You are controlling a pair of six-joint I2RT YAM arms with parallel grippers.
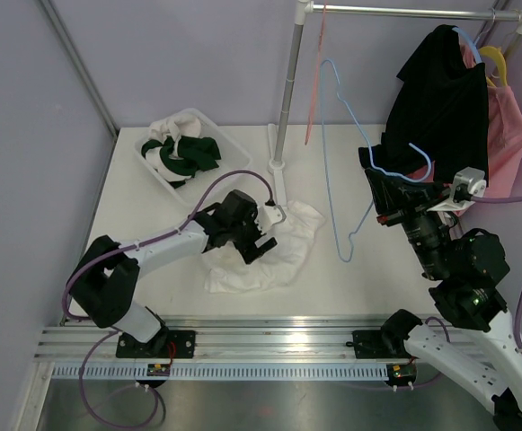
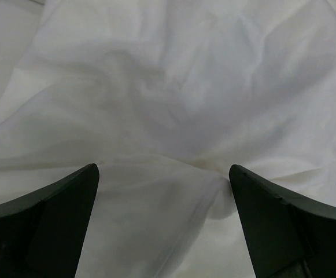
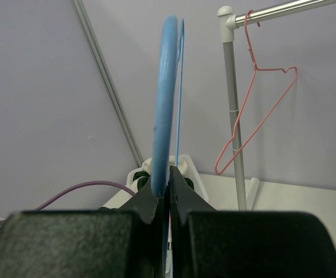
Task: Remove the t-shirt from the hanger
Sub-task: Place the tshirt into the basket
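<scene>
The white t-shirt (image 1: pixel 289 235) lies crumpled on the table (image 1: pixel 144 224), near its middle, with no hanger in it, so the task looks essentially done. The left gripper (image 1: pixel 257 248) hangs just above the heap with its jaws wide apart. The left wrist view shows only folds of cloth between the fingers (image 2: pixel 52 223) and nothing pinched, which fits a drop-off spot rather than a grasp. The right gripper (image 1: pixel 375 184) is clamped shut on the blue hanger (image 1: pixel 340 153), holding it up and clear of the shirt on the right side. Its wire frame dangles free, probably so it cannot snag the fabric again. From the top view I cannot tell whether its lower tip touches the table. The table is a plain white sheet. At its far left stands a white bin (image 1: pixel 146 154) with white and dark green clothes. A clothes rack (image 1: pixel 287 90) stands at the far edge, carrying a pink hanger (image 1: pixel 315 81), a black garment (image 1: pixel 440 99) and a pink garment (image 1: pixel 509 135). Pale lilac walls close in the space.
</scene>
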